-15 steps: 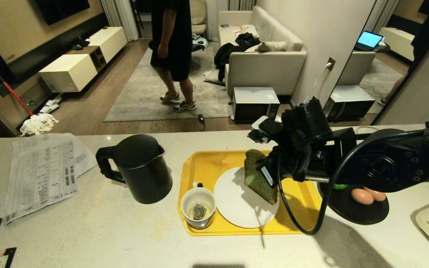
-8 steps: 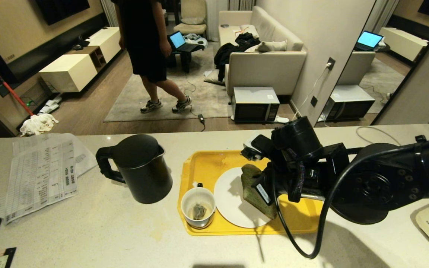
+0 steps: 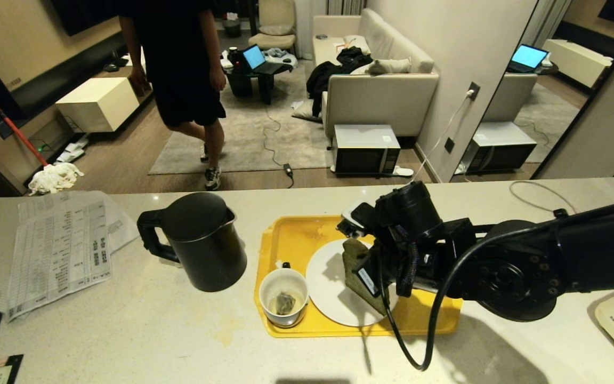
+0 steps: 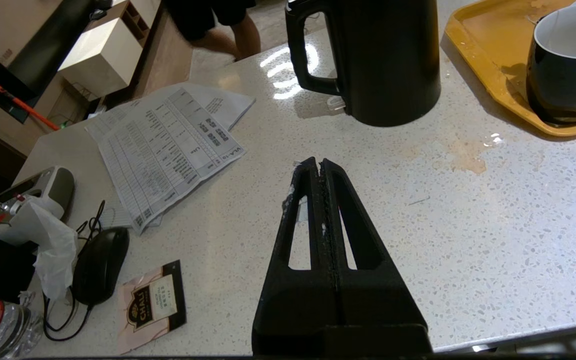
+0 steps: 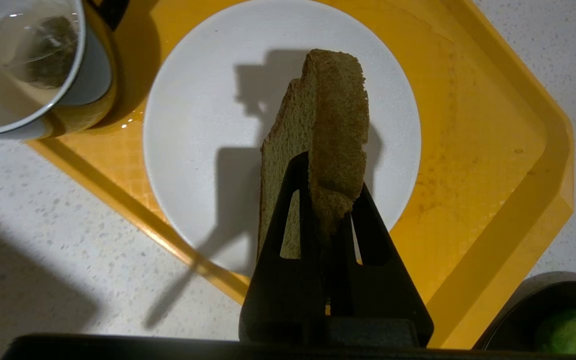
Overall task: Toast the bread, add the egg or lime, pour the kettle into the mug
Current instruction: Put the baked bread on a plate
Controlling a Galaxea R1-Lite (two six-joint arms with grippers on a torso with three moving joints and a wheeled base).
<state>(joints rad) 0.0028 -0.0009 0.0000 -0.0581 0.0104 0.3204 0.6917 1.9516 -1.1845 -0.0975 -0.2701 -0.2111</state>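
Head view, right gripper (image 3: 363, 266): clamped on the bread (image 3: 359, 277), slice on edge over the white plate (image 3: 328, 290).
Head view, plate: on the yellow tray (image 3: 291, 240), under the gripper.
Head view, mug (image 3: 284, 296): on the tray, just left of the gripper, tea bag inside.
Head view, kettle (image 3: 200, 241): on the counter (image 3: 179, 341), well left of the gripper, off the tray.
Head view, person (image 3: 179, 69): on the floor beyond the counter.
Left wrist view, left gripper (image 4: 321, 175): fingers pressed together, holding nothing, above bare counter.
Left wrist view, kettle: ahead of the fingertips; papers (image 4: 168, 150) off to one side.
Right wrist view, bread: pinched between both fingers (image 5: 288, 210), above the plate's centre.
Right wrist view, lime (image 5: 573, 332): in a dark bowl (image 5: 533, 300) behind the gripper, beside the tray.
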